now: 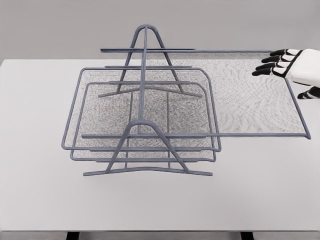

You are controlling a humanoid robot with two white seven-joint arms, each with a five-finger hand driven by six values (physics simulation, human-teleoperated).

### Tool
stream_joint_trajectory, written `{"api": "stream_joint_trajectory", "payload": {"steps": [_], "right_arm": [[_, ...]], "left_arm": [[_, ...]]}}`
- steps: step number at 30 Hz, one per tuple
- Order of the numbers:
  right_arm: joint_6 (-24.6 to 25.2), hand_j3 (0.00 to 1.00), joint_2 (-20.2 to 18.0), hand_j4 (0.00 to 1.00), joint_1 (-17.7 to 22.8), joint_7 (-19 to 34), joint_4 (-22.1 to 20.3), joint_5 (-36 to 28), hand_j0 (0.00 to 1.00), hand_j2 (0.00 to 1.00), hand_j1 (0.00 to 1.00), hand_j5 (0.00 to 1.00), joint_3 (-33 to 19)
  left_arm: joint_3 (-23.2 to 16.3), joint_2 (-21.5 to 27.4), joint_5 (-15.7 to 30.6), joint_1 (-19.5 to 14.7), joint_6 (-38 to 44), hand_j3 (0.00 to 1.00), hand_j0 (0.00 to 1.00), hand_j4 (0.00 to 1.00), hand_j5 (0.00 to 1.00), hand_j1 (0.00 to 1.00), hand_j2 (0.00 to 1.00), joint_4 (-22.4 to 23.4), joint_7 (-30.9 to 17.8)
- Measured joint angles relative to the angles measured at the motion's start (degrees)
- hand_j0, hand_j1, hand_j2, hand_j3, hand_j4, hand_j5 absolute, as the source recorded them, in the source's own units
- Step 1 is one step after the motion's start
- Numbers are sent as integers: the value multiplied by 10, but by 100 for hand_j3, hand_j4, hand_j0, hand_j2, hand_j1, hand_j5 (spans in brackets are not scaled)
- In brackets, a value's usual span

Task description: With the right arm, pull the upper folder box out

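- The upper folder box (250,95), a mesh tray, is seen drawn far out of the wire rack (142,125) toward the table's (40,200) right edge, with only its left part under the frame.
- The right hand (285,64) is found at the tray's far right corner, fingers extended and nearly flat; nothing is visibly gripped.
- The pull is judged largely done; only release or a final slide remains.
- The lower tray (100,115) is left seated in the rack.

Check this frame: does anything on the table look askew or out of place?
Yes. The upper tray juts far out to the right of the wire rack, while the lower trays sit inside it. The right hand, fingers spread, is at its far right corner.
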Motion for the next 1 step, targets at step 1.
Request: {"api": "stream_joint_trajectory", "payload": {"steps": [1], "right_arm": [[0, 100, 0, 100, -1, 0, 0, -1, 100, 100, 100, 100, 0]], "left_arm": [[0, 0, 0, 0, 0, 100, 100, 100, 100, 100, 100, 0, 0]]}}
